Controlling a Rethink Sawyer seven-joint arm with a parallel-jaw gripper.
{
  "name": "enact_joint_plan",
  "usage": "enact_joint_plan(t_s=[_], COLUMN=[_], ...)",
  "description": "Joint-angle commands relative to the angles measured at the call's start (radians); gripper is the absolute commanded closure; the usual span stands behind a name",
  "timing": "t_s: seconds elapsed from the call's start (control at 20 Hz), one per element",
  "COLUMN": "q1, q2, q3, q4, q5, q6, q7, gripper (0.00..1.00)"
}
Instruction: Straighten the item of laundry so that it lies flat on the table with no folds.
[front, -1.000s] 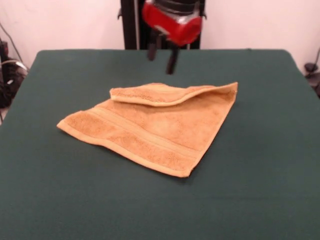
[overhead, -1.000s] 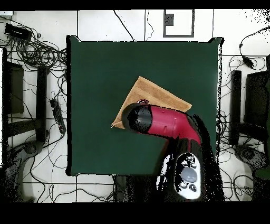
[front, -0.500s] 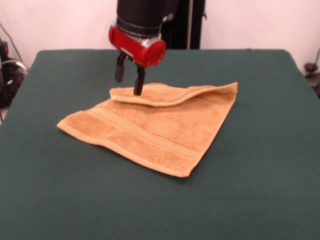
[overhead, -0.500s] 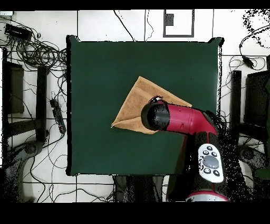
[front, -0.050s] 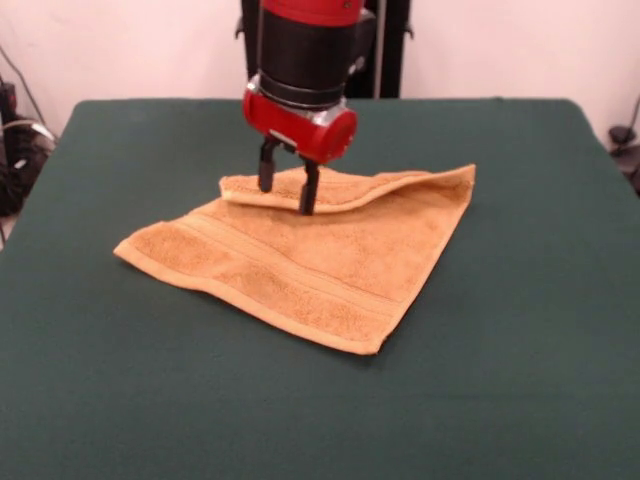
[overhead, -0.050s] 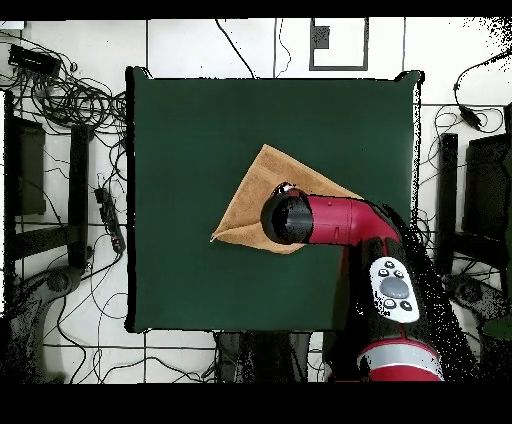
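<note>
**One fold left: gripper poised over the turned-back flap**

One corner of the towel (front, -0.050s: 310, 255) is doubled over onto itself, making a narrow flap (front, -0.050s: 330, 188) along its far edge in the front view; the rest lies flat near the middle of the table (front, -0.050s: 520, 350), a woven band running parallel to its near edge. No tag can be made out.

The towel should handle as light, soft and limp terry: it will drape and sag the moment it is lifted, with no stiffness to hold a shape, and its looped pile should grip well between pads and drag somewhat on the felt-like cover. The sensible place to take hold is the hemmed edge of the flap, near its free tip at the left end in the front view, pinching only the top layer so the sheet beneath is not carried along. Pulling that corner outward, away from the fold line, ought to open it.

The gripper (front, -0.050s: 285, 188) points straight down over the left part of the flap, its two dark fingers (front, -0.050s: 308, 192) a modest gap apart and nothing between them. How high the tips sit over the flap, and whether they touch the cloth, cannot be told. From overhead the arm's head hides both the fingers and part of the fold
</note>
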Motion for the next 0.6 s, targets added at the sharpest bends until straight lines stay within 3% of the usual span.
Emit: enact_joint_plan(t_s=[0.05, 0.3, 0.6], q1=[0.015, 0.021, -0.011], q2=[0.028, 0.017, 0.059], q3=[0.123, 0.095, 0.098], q4=[-0.004, 0.011, 0.038], q5=[-0.054, -0.08, -0.129], q6=[0.176, 0.222, 0.137], q7=[-0.189, -0.163, -0.139], gripper=[0.0, 0.0, 0.0])
